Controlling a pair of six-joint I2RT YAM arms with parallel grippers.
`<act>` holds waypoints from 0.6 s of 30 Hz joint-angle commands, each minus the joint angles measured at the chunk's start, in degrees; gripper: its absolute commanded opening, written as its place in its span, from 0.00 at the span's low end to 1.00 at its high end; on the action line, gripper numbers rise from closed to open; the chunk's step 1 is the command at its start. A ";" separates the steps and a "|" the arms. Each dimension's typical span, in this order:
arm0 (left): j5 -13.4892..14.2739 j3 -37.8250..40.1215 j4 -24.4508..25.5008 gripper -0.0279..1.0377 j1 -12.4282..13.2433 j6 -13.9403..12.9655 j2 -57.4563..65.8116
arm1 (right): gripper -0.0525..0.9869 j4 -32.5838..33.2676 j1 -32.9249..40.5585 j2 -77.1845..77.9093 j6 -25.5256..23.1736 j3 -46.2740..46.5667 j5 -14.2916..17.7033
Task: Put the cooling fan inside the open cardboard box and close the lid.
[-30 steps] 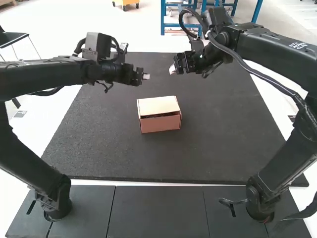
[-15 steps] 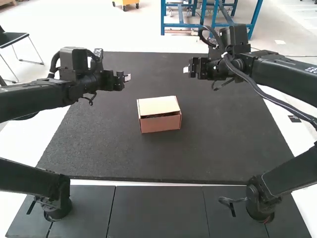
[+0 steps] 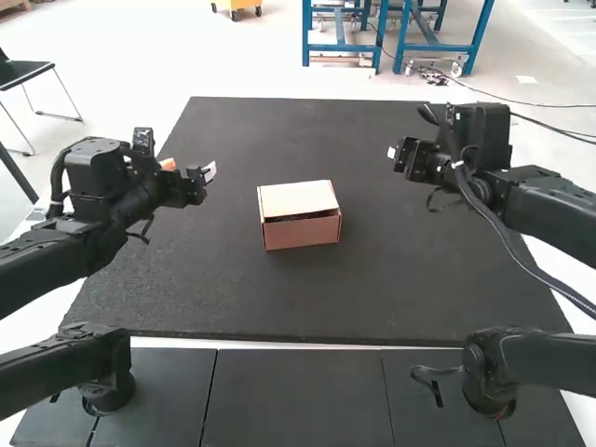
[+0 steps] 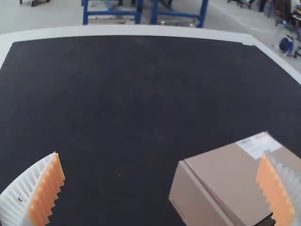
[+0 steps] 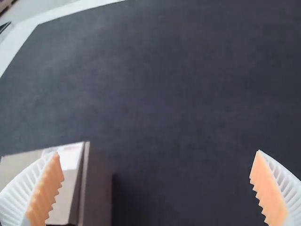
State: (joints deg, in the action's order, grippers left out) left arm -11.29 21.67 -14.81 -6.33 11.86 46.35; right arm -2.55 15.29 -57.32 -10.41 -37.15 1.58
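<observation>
The left claw (image 3: 192,170) is spread wide and holds nothing. It hangs over the black mat (image 3: 233,130), well apart from the cardboard box (image 3: 298,212). The right claw (image 3: 401,155) is spread wide too, on the box's other side. The box sits between them in the middle of the mat. Its lid lies flat on top, so what is inside is hidden.

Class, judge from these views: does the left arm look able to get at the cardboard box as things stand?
Probably yes: the left gripper hangs open to one side of the cardboard box, with only bare black mat between them.
</observation>
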 commanded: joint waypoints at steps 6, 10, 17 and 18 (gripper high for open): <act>-0.31 -7.87 -0.84 0.92 5.54 -2.98 -10.49 | 0.92 -7.39 -6.50 13.46 4.09 12.98 3.43; -0.58 -11.74 -0.75 0.92 7.56 -3.07 -15.32 | 0.92 -8.62 -10.19 17.86 5.58 17.81 2.99; -2.07 -17.45 -0.31 0.92 9.58 -2.45 -22.71 | 0.92 -12.48 -16.78 23.31 5.58 25.10 -0.53; -2.07 -18.33 -0.57 0.92 9.76 -2.37 -24.11 | 0.92 -13.01 -17.66 24.01 5.67 25.63 -1.06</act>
State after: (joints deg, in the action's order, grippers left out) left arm -12.10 4.75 -14.90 2.79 9.72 25.12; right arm -14.13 -0.14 -35.48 -5.67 -12.38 2.79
